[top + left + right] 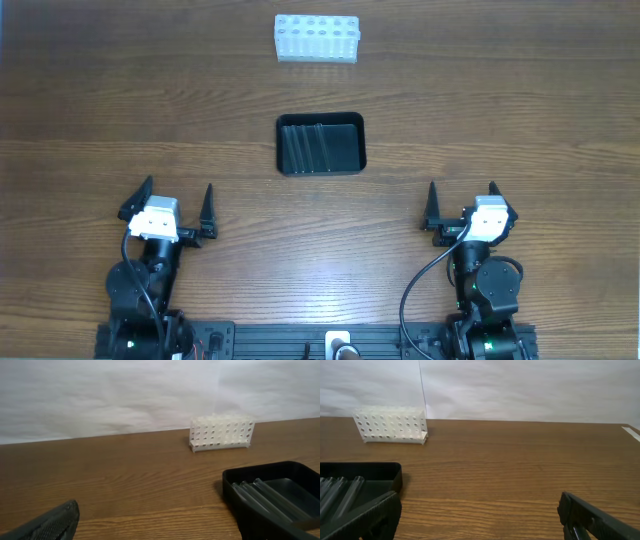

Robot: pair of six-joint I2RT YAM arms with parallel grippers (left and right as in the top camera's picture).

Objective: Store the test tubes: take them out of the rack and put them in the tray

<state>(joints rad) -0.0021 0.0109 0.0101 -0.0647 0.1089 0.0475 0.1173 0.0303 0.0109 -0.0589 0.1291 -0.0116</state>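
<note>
Test tubes, slim clear ones, are lying side by side in the left part of the black rectangular plastic tray, which sits in the middle of the brown wooden table. So at least a few are stored, looks like three or four, though I can't count them for sure since they're see-through. The white plastic rack full of round holes stands at the far side of the table, well apart from the tray and straight behind it. Honestly can't tell from any angle whether any tubes are left standing in it; the left wrist view hints at a bumpy top edge, but that could just be the rack itself. The left gripper sits near-left by its base with fingers spread wide and nothing between them, and the right gripper mirrors it near-right, also splayed and empty. Both are well short of the tray and the rack. My guess: the job is either finished or sitting between tubes. If anything's left in the rack, an arm has to reach far past the tray to get it.
</note>
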